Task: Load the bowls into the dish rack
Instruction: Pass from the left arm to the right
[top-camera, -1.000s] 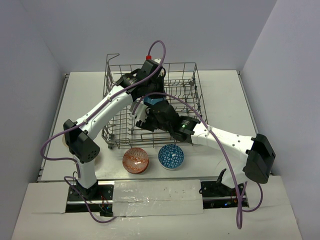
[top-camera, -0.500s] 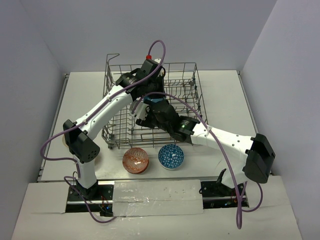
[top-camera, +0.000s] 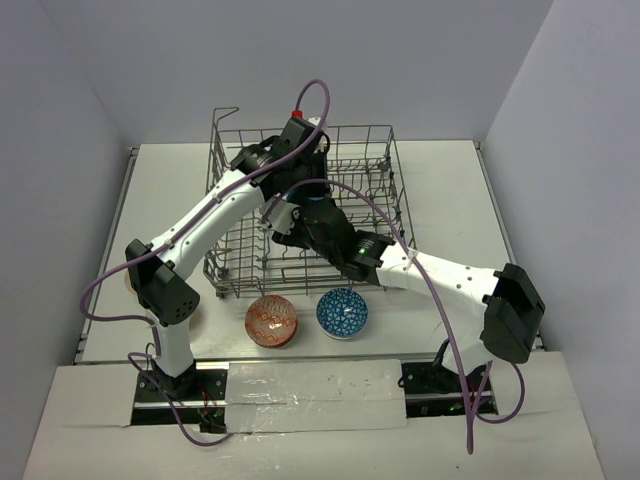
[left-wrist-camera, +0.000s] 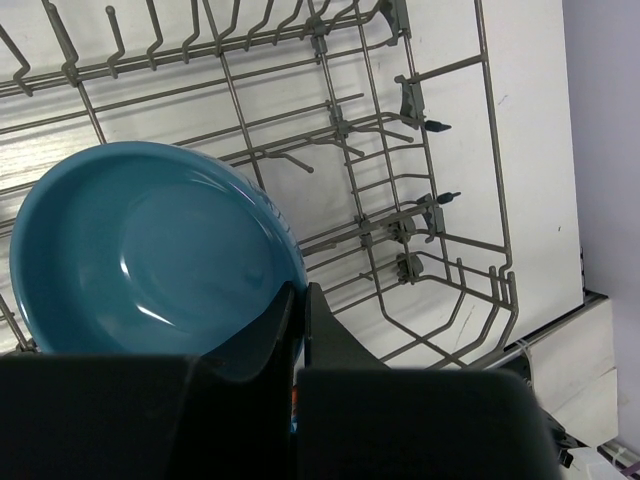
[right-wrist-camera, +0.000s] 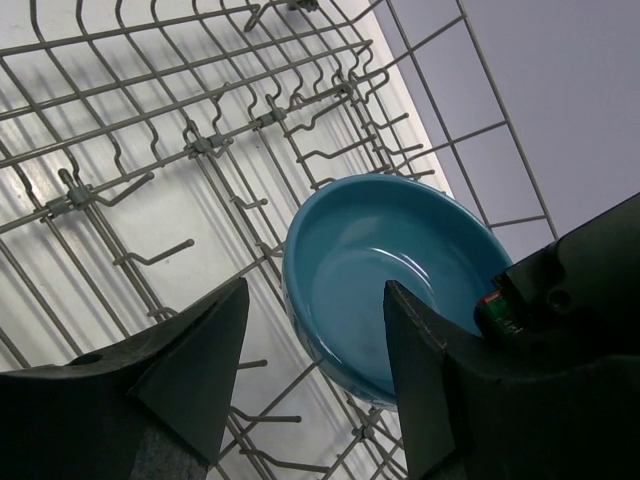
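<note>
The light is soft and even and falls from above, so all three views are bright. In the left wrist view the blue bowl (left-wrist-camera: 150, 250), just beyond the jaws, carries pale glare on its glazed inside, while the left gripper (left-wrist-camera: 300, 292) is near black and slightly blurred. In the right wrist view the dish rack (right-wrist-camera: 200, 150) wires beyond the jaws throw faint, smeared shadows on the white table (right-wrist-camera: 170, 215)
</note>
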